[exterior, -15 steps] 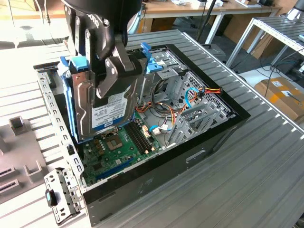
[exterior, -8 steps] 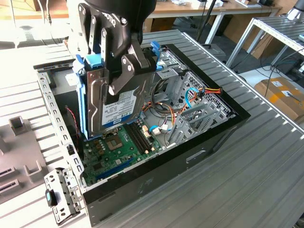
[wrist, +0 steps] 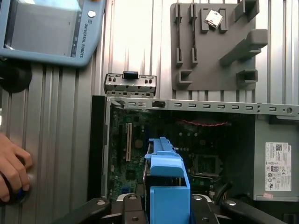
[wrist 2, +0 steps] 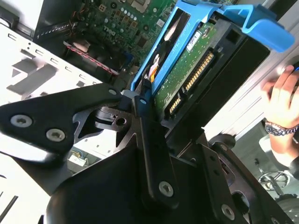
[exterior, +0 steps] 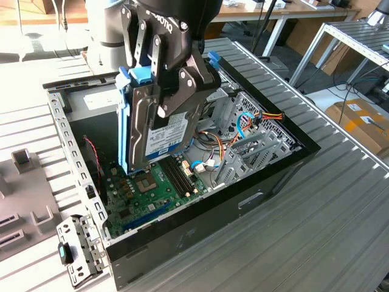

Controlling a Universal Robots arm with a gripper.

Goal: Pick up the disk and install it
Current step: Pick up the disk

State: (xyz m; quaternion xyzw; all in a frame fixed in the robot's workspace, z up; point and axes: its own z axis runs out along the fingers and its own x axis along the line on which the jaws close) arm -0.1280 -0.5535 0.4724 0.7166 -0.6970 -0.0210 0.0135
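Note:
The disk (exterior: 163,135), a silver metal drive with a white and blue label, hangs upright above the open computer case (exterior: 243,201). It sits in a bright blue bracket (exterior: 126,115). My gripper (exterior: 157,103) is shut on the disk from above, one black finger (exterior: 176,91) pressed on its labelled face. The disk's lower edge is just over the green motherboard (exterior: 152,194). In the second wrist view the disk's green circuit board (wrist 2: 187,70) and connector face the camera, framed by the blue bracket (wrist 2: 156,53). The first wrist view looks down the blue bracket (wrist: 166,182) into the case.
A metal drive cage (exterior: 255,140) with coloured cables fills the case on the exterior view's right. The grey power supply (wrist: 275,158) lies in one corner. A grey fixture plate (wrist: 215,46), a teach pendant (wrist: 46,28) and a person's hand (wrist: 11,170) are beside the case.

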